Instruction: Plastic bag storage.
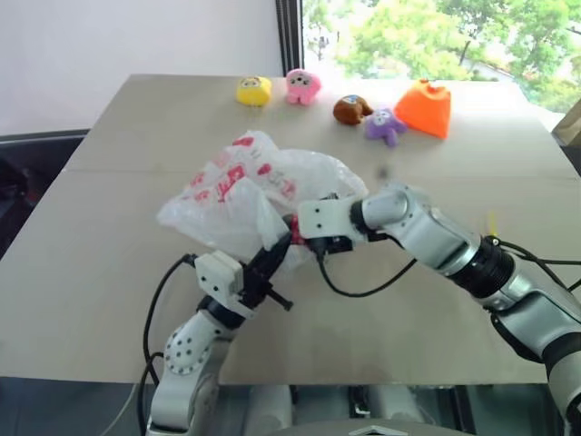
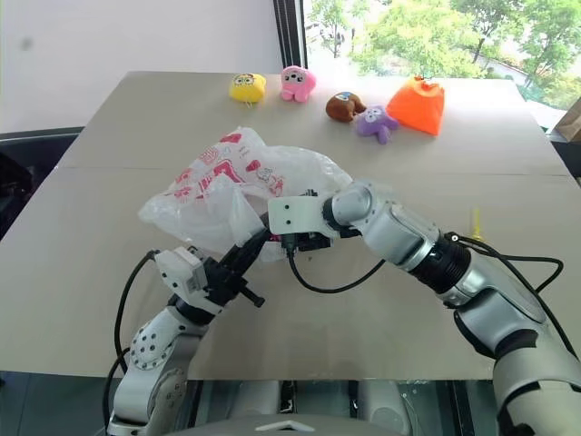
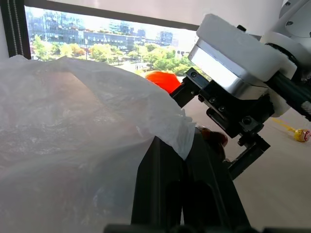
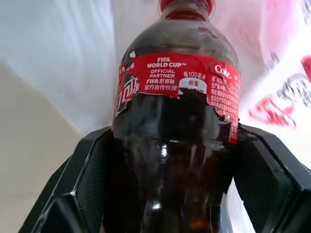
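Nearest the table's (image 1: 91,300) front edge, the left gripper (image 1: 272,257) rises with its 2 black fingers pinched together on a fold of the plastic bag (image 1: 245,186). Just beyond, the right gripper (image 1: 300,232) is clamped around a cola bottle (image 4: 177,121), its cap pointing into the bag. The crumpled bag rests mid-table. Along the table's far edge sit 4 small plush toys (image 1: 304,84) and an orange one (image 1: 427,109).

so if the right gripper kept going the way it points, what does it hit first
Probably the plastic bag: the right gripper, holding a cola bottle, aims cap-first at it. The remaining gap is unclear.
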### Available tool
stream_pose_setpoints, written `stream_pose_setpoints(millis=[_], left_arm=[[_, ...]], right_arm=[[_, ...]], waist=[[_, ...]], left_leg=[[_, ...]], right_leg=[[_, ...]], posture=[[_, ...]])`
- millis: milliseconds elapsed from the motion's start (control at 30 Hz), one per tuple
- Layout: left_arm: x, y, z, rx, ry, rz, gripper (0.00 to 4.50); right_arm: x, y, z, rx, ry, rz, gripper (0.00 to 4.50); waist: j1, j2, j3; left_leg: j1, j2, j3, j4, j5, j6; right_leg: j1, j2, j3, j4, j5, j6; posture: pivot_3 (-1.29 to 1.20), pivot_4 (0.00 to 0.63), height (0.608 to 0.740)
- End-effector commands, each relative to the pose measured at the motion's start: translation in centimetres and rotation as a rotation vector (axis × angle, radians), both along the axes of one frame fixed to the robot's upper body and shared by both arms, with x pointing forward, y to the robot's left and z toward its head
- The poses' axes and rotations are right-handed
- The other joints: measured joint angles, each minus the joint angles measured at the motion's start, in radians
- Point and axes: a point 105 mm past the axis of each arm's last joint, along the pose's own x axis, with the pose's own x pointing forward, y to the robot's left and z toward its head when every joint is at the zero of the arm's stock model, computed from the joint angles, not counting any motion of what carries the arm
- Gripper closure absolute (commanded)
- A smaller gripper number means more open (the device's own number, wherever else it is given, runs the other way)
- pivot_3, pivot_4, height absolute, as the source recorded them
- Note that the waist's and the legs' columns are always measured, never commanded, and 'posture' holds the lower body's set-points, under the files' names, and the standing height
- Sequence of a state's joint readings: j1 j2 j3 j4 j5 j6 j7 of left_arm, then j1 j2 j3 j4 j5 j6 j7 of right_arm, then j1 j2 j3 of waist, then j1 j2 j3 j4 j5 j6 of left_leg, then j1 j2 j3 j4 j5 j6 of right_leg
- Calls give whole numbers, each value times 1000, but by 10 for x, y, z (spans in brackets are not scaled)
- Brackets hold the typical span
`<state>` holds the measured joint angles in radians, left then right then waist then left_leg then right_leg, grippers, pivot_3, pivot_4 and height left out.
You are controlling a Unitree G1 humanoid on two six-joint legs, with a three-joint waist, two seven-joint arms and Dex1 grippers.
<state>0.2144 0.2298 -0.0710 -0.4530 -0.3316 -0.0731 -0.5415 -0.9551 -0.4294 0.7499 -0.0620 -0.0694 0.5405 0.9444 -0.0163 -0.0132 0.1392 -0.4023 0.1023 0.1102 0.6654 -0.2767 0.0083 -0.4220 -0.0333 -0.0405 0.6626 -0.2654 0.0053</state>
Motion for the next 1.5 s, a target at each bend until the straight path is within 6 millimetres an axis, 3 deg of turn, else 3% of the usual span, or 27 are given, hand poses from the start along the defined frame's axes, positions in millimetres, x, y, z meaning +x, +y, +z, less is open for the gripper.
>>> stream_pose_setpoints(millis=[33, 100, 200, 333, 467, 667, 767, 867, 1000, 1100, 1233, 1367, 1500], left_arm=[[-13, -15, 12, -17, -48, -100, 4500], [-21, -20, 13, -44, -30, -160, 4500], [-33, -24, 14, -88, -1, -243, 4500], [-38, -18, 11, -109, 39, -257, 4500], [-34, -2, 15, -133, 27, -207, 4500], [-22, 15, 22, -160, -2, -163, 4500], [-10, 17, 27, -165, -10, -148, 4500], [6, 16, 31, -200, 4, -126, 4500], [22, 3, 33, -236, 46, -143, 4500], [28, -3, 34, -272, 77, -154, 4500], [34, -6, 34, -251, 83, -144, 4500], [38, -2, 35, -226, 69, -123, 4500], [38, -2, 34, -197, 72, -136, 4500]], right_arm=[[8, 33, 32, 242, 29, -79, 1445], [13, 52, 28, 393, 189, -189, 1445], [23, 63, 25, 576, 390, -346, 1445], [61, 44, 35, 830, 455, -576, 1445], [85, -3, 51, 1038, 443, -759, 1445], [104, -79, 54, 1218, 361, -1060, 1445], [92, -82, 55, 1193, 414, -1025, 1445], [81, -79, 53, 1161, 466, -993, 108], [58, -82, 47, 1030, 525, -900, 44], [27, -85, 49, 868, 494, -752, 44], [-16, -109, 62, 783, 452, -585, 44], [-31, -151, 74, 880, 202, -624, 44], [-27, -183, 102, 1217, -27, -770, 44]], waist=[[-5, 0, 0], [-8, 0, 0], [-3, 0, 0], [14, 0, 0], [6, 0, 0], [2, 1, 1], [0, 1, 1], [-6, 1, 1], [-2, 2, 0], [8, 2, 0], [6, 2, 0], [11, 1, 0], [-1, 1, 0]], left_leg=[[1, 0, 1, 0, 0, 0], [1, 2, 4, 0, 0, -1], [1, 4, 6, 0, 2, -4], [-3, 2, 6, 2, 2, -5], [-13, -1, 4, 7, 2, -4], [-13, 1, 4, 3, 2, -4], [-13, 1, 6, 3, 2, -4], [-12, 1, 6, 4, 2, -4], [-11, 2, 5, 4, 2, -5], [-12, 0, 5, 5, 2, -4], [-13, -2, 4, 5, 2, -4], [-12, -2, -1, 4, 1, -2], [-8, -2, -2, 6, 2, -4]], right_leg=[[0, 0, 1, 0, 0, 0], [-1, 2, 2, 2, 0, 0], [-1, 2, 1, 1, 0, -1], [-2, -1, 0, 0, 0, 0], [-9, -2, -1, 1, 2, 2], [-12, 1, 0, 1, 2, 2], [-12, 0, 2, 1, 2, 2], [-12, 1, 3, 2, 2, 3], [-12, 3, 3, 4, 2, 2], [-11, 1, 3, 2, 2, 3], [-11, -1, 4, 1, 2, 3], [-9, 1, 2, 0, 2, 3], [-9, 3, 8, 5, 2, 4]], posture=[[0, 150, 740], [0, 150, 740], [0, 150, 740], [0, 150, 740], [0, 150, 740], [0, 150, 740], [0, 150, 740], [0, 150, 740], [0, 150, 740], [0, 150, 740], [0, 150, 740], [0, 150, 740], [0, 150, 740]])
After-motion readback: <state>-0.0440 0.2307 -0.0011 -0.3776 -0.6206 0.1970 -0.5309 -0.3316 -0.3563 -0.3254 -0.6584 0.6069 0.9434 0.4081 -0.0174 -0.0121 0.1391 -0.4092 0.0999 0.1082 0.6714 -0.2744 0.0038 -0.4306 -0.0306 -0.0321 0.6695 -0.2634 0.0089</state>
